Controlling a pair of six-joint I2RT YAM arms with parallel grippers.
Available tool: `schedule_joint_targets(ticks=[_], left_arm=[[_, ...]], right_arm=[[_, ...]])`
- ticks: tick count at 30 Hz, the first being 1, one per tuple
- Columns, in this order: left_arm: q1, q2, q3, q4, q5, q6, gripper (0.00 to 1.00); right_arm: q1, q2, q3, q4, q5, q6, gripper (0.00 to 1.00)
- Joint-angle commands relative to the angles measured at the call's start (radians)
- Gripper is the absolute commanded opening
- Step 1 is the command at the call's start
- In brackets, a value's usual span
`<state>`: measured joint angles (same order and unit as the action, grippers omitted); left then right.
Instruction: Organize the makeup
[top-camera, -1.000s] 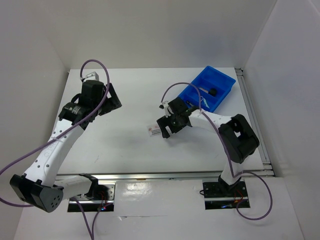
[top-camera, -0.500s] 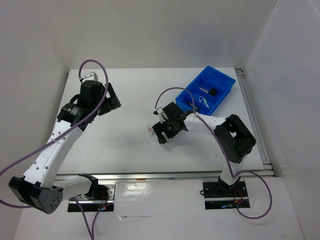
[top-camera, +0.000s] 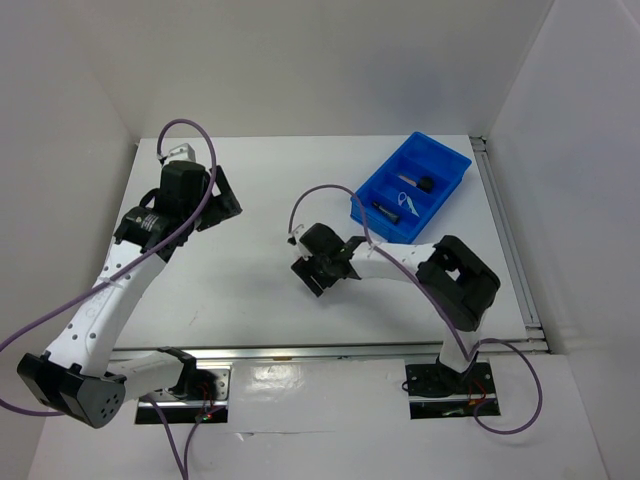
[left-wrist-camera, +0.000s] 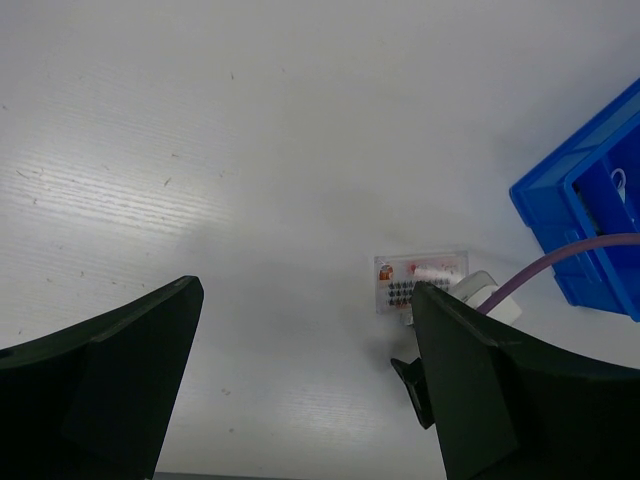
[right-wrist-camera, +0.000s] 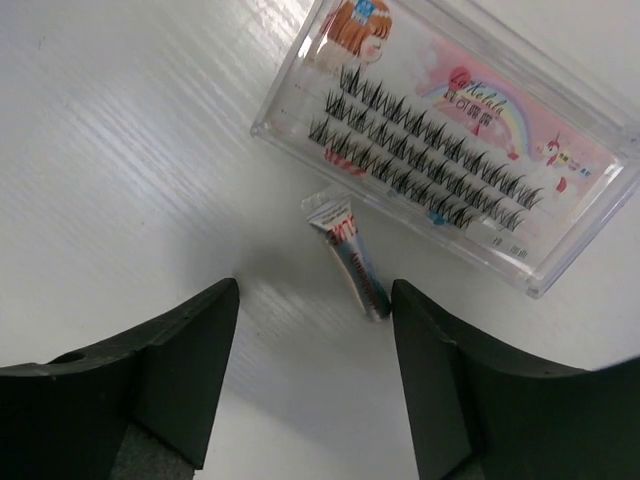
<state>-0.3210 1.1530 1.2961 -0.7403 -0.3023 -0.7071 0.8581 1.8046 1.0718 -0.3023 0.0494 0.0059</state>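
Observation:
A flat clear case of false lashes with pink and red print (right-wrist-camera: 450, 150) lies on the white table. A small white tube with red lettering (right-wrist-camera: 355, 262) lies beside it. My right gripper (right-wrist-camera: 315, 290) is open, low over the table, its fingers either side of the tube's near end. In the top view my right gripper (top-camera: 311, 270) hides both. The case (left-wrist-camera: 420, 281) also shows in the left wrist view. My left gripper (top-camera: 228, 203) is open, empty and raised at the far left; it also shows in its own view (left-wrist-camera: 305, 290). I cannot make out a tan cylinder.
A blue divided bin (top-camera: 440, 160) stands at the back right; it also shows in the left wrist view (left-wrist-camera: 560, 215). It holds a slim black tube (top-camera: 382, 210), a small pair of pale scissors and a small black item (top-camera: 425, 183). White walls enclose the table.
My right gripper has moved left and toward the near edge, over the lash case, which it now covers in the top view. The left arm has not moved.

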Motion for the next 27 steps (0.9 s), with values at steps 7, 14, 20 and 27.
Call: schedule_joint_targets(ticks=[7,14,20,27], left_arm=[[0.005,-0.033,0.039,0.005,-0.017,0.012,1.0],[0.005,-0.033,0.039,0.005,-0.017,0.012,1.0],[0.005,-0.056,0.003,0.033,-0.026,0.012,1.0],[0.005,-0.021,0.012,0.027,-0.006,0.012,1.0]], right_arm=[[0.004,0.084,0.013,0.003,0.018,-0.001,0.39],[0.004,-0.007,0.034,-0.086,0.018,-0.011,0.0],[-0.046,-0.18,0.088,-0.184,0.196,-0.029,0.0],[-0.241,-0.179,0.194,-0.164,0.322,-0.02,0.0]])
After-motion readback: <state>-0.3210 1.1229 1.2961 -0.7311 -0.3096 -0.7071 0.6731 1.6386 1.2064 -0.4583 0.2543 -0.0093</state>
